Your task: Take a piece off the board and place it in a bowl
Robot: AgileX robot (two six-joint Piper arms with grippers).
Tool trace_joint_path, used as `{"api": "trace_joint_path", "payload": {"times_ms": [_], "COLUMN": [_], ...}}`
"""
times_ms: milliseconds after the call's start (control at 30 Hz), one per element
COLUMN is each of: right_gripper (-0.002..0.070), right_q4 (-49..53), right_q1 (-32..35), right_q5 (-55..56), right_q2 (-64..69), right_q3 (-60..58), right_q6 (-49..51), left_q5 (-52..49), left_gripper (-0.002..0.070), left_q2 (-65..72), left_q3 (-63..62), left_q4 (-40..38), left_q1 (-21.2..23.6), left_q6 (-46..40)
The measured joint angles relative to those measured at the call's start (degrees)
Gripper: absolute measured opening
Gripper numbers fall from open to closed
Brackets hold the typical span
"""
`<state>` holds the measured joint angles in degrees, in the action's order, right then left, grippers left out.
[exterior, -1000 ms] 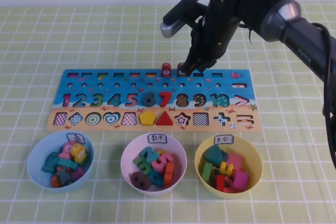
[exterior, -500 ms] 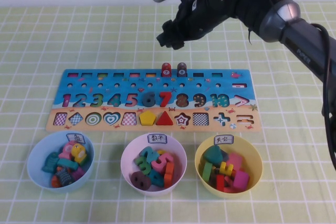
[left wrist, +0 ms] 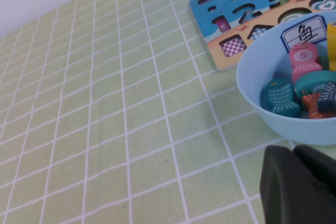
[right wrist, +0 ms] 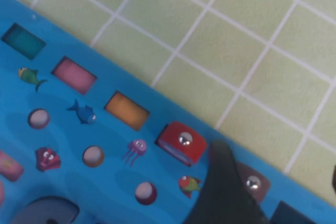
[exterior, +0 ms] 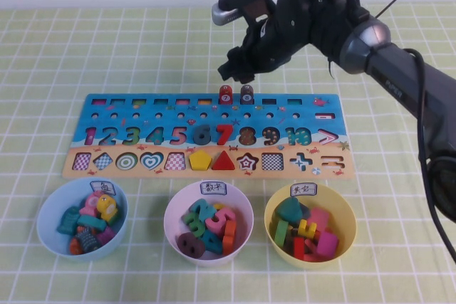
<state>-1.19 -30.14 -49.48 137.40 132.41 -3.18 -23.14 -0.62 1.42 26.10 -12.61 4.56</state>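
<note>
The dark brown piece [exterior: 246,93] marked 8 stands at the back edge of the blue board [exterior: 142,115], next to the red piece [exterior: 226,94]. My right gripper [exterior: 234,71] hangs open just behind and above these two, touching nothing. In the right wrist view the brown piece [right wrist: 253,183] shows partly behind one dark finger [right wrist: 223,182], beside the red piece [right wrist: 181,141] on the board [right wrist: 79,129]. The light blue bowl [exterior: 48,236] sits front left with several pieces in it. My left gripper [left wrist: 294,153] rests shut beside that bowl [left wrist: 252,87].
A pale pink-white bowl [exterior: 171,227] of number pieces sits at front centre and a yellow bowl [exterior: 346,213] of shape pieces at front right. The right arm [exterior: 385,55] reaches in from the right over the green checked cloth [exterior: 107,48].
The right gripper, a second ago down on the brown piece, has opened and moved off it toward the back left. The piece stays on the board.
</note>
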Motion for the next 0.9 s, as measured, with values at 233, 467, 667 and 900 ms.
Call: {"api": "trace_joint_path", "payload": {"times_ms": [233,467,667,900], "right_gripper": [0.0391,0.0391,0.0392,0.0391], "right_q4": [0.0,0.0,0.0,0.0], "right_q1": [0.0,0.0,0.0,0.0], "right_q5": [-1.4,-4.0,-3.2,-2.8], "right_q2": [1.4,2.2,2.2,2.6], "right_q3": [0.0,0.0,0.0,0.0], "right_q6": [0.1,0.4,0.4,0.4], "left_q5": [0.0,0.0,0.0,0.0], "left_gripper": [-0.0005,-0.0005,-0.0005,-0.0005], "left_q2": [0.0,0.0,0.0,0.0], "left_q3": [0.0,0.0,0.0,0.0], "left_q4": [0.0,0.0,0.0,0.0], "left_q1": [0.0,0.0,0.0,0.0], "left_q6": [0.0,0.0,0.0,0.0]}}
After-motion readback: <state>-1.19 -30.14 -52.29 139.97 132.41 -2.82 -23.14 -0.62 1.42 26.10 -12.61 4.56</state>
